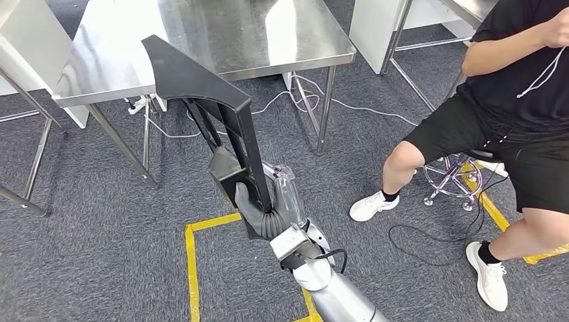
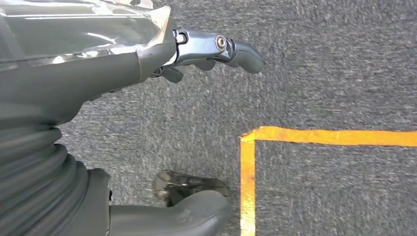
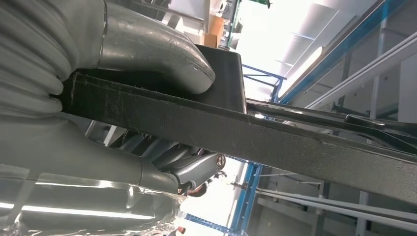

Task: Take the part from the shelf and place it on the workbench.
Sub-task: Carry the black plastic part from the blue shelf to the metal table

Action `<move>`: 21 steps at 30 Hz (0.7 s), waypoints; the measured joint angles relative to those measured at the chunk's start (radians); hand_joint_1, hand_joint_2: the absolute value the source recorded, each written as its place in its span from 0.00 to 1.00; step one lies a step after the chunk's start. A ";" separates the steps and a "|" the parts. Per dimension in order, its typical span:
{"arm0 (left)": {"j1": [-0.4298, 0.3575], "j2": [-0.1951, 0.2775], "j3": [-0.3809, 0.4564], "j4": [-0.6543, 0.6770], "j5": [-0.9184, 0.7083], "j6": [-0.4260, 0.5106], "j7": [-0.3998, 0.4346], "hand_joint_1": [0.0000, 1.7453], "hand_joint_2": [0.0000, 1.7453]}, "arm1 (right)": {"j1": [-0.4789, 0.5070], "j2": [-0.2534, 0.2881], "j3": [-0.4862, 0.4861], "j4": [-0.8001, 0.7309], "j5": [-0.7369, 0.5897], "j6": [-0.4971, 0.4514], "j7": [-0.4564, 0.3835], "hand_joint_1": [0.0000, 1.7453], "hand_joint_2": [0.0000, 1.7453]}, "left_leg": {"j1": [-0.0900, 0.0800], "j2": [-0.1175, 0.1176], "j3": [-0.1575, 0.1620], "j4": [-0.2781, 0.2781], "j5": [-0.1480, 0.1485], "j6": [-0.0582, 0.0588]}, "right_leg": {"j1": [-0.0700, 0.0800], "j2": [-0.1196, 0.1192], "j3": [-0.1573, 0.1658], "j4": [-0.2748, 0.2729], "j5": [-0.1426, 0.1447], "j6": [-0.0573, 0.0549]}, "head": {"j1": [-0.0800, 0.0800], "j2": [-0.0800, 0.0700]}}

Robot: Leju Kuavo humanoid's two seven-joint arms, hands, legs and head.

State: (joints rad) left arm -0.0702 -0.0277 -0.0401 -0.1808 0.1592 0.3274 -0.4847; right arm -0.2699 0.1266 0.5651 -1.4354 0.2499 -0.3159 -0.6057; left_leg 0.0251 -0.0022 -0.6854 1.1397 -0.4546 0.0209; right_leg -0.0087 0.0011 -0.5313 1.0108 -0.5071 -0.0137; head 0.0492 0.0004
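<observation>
- The right hand (image 1: 258,201) grasps the black part (image 1: 201,87) at its lower end; in the right wrist view the thumb (image 3: 157,54) presses one face of the part (image 3: 255,132) and the darker fingers (image 3: 196,167) curl behind it.
- From that grip the part runs up and away from the hand, its long axis tilted toward the desk (image 1: 295,33), with the broad top end overlapping the desk's near edge as seen from the head view.
- Whether that top end already touches the steel or hangs above it I cannot tell for sure.
- The left hand (image 2: 216,49) hangs over grey carpet by yellow floor tape (image 2: 248,182), fingers apart, nothing in it.
- The right hand is plainly the nearer one; placing calls for carrying the part forward and laying it down flat.
</observation>
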 joint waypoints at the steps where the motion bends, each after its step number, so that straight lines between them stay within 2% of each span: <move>1: -0.001 0.001 0.000 0.000 0.000 0.001 0.001 0.00 1.00 | -0.001 0.001 0.000 0.000 0.000 -0.001 0.000 1.00 1.00 | -0.008 0.003 0.027 -0.057 0.021 0.013 | 0.002 0.000 0.006 -0.002 -0.006 0.003 | 0.000 0.000; 2: -0.002 0.002 0.000 0.000 0.000 0.001 0.003 0.00 1.00 | -0.002 0.002 0.000 0.000 0.000 -0.002 0.000 1.00 1.00 | -0.015 0.005 0.046 -0.095 0.028 0.023 | 0.002 -0.001 0.010 -0.005 -0.010 0.007 | 0.000 0.000; 3: -0.003 0.003 0.000 0.000 -0.001 0.002 0.004 0.00 1.00 | -0.002 0.003 0.000 0.000 0.000 -0.003 0.000 1.00 1.00 | -0.021 0.007 0.054 -0.112 0.022 0.030 | 0.002 -0.002 0.013 -0.004 -0.010 0.013 | 0.000 0.000; 5: -0.003 0.003 0.000 0.000 -0.001 0.004 0.006 0.00 1.00 | -0.002 0.004 0.000 0.000 0.000 -0.005 0.000 1.00 1.00 | -0.027 0.006 0.065 -0.130 0.018 0.037 | 0.003 -0.004 0.019 0.000 -0.008 0.025 | 0.000 0.000; 7: -0.003 0.001 0.000 0.000 -0.001 0.006 0.007 0.00 1.00 | -0.003 0.004 0.000 0.000 0.000 -0.006 0.000 1.00 1.00 | -0.023 0.002 0.089 -0.148 0.019 0.040 | 0.005 -0.004 0.010 0.032 -0.021 0.030 | 0.001 0.000; 8: -0.003 0.000 0.000 0.000 -0.001 0.006 0.007 0.00 1.00 | -0.005 0.004 0.000 0.000 0.000 -0.006 0.000 1.00 1.00 | -0.021 0.000 0.099 -0.154 0.019 0.041 | 0.004 -0.003 -0.013 0.072 -0.037 0.030 | 0.001 0.000; 10: -0.004 -0.001 0.000 0.000 -0.001 0.006 0.007 0.00 1.00 | -0.005 0.002 0.001 0.001 0.000 -0.006 0.000 1.00 1.00 | -0.020 -0.002 0.107 -0.156 0.014 0.043 | 0.001 -0.002 -0.090 0.194 -0.079 0.031 | 0.002 0.000; 11: -0.004 -0.002 0.000 0.000 -0.001 0.006 0.008 0.00 1.00 | -0.003 0.000 0.001 0.001 0.000 -0.006 0.000 1.00 1.00 | -0.019 -0.004 0.109 -0.156 0.010 0.042 | -0.001 -0.002 -0.131 0.246 -0.093 0.035 | 0.002 0.000; 12: -0.004 -0.003 0.000 0.000 -0.001 0.006 0.009 0.00 1.00 | -0.001 -0.002 0.001 0.002 0.000 -0.006 0.000 1.00 1.00 | -0.019 -0.006 0.113 -0.156 0.005 0.040 | -0.003 -0.002 -0.158 0.269 -0.092 0.042 | 0.002 0.000; 13: -0.003 -0.004 0.000 0.000 -0.001 0.006 0.011 0.00 1.00 | 0.000 -0.004 0.001 0.002 0.000 -0.006 0.000 1.00 1.00 | -0.019 -0.009 0.120 -0.156 0.000 0.037 | -0.004 -0.002 -0.165 0.253 -0.073 0.051 | 0.002 0.000; 14: -0.003 -0.005 0.000 0.000 -0.002 0.006 0.012 0.00 1.00 | 0.001 -0.005 0.001 0.002 0.000 -0.006 0.000 1.00 1.00 | -0.018 -0.011 0.128 -0.156 -0.007 0.033 | -0.007 -0.002 -0.153 0.201 -0.037 0.062 | 0.002 0.000; 15: -0.003 -0.006 0.000 0.000 -0.002 0.006 0.013 0.00 1.00 | 0.001 -0.005 0.001 0.003 0.000 -0.006 0.000 1.00 1.00 | -0.017 -0.012 0.137 -0.155 -0.014 0.028 | -0.010 -0.002 -0.129 0.127 0.007 0.073 | 0.003 0.000; 16: -0.003 -0.006 0.000 0.000 -0.003 0.006 0.013 0.00 1.00 | 0.001 -0.006 0.001 0.003 0.000 -0.006 0.000 1.00 1.00 | -0.017 -0.014 0.145 -0.154 -0.022 0.022 | -0.012 -0.003 -0.108 0.063 0.038 0.075 | 0.002 0.000; 17: -0.003 -0.005 0.000 0.000 -0.003 0.007 0.013 0.00 1.00 | 0.000 -0.006 0.001 0.004 0.000 -0.006 0.000 1.00 1.00 | -0.018 -0.015 0.149 -0.153 -0.028 0.015 | -0.011 -0.004 -0.091 0.019 0.055 0.067 | 0.002 0.000; 18: -0.003 -0.004 0.000 0.000 -0.003 0.007 0.013 0.00 1.00 | 0.001 -0.006 0.002 0.005 0.000 -0.006 0.000 1.00 1.00 | -0.019 -0.015 0.151 -0.151 -0.033 0.009 | -0.010 -0.004 -0.084 -0.001 0.063 0.055 | 0.001 0.000; 20: -0.002 -0.003 0.000 0.000 -0.003 0.007 0.014 0.00 1.00 | 0.002 -0.006 0.001 0.007 0.000 -0.007 0.000 1.00 1.00 | -0.020 -0.014 0.151 -0.144 -0.038 -0.001 | -0.009 -0.003 -0.077 0.000 0.061 0.027 | 0.000 0.000; 21: -0.002 -0.003 0.000 0.000 -0.003 0.007 0.014 0.00 1.00 | 0.003 -0.005 0.001 0.007 0.000 -0.007 0.000 1.00 1.00 | -0.018 -0.012 0.150 -0.132 -0.042 -0.006 | -0.012 -0.002 -0.072 -0.001 0.065 0.020 | 0.000 0.000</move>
State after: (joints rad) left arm -0.0723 -0.0303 -0.0398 -0.1810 0.1564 0.3345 -0.4706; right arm -0.2670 0.1215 0.5661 -1.4285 0.2499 -0.3225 -0.6055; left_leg 0.0068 -0.0142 -0.5356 1.0074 -0.4963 0.0149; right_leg -0.0208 -0.0006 -0.6035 1.0096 -0.4424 0.0062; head 0.0490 0.0002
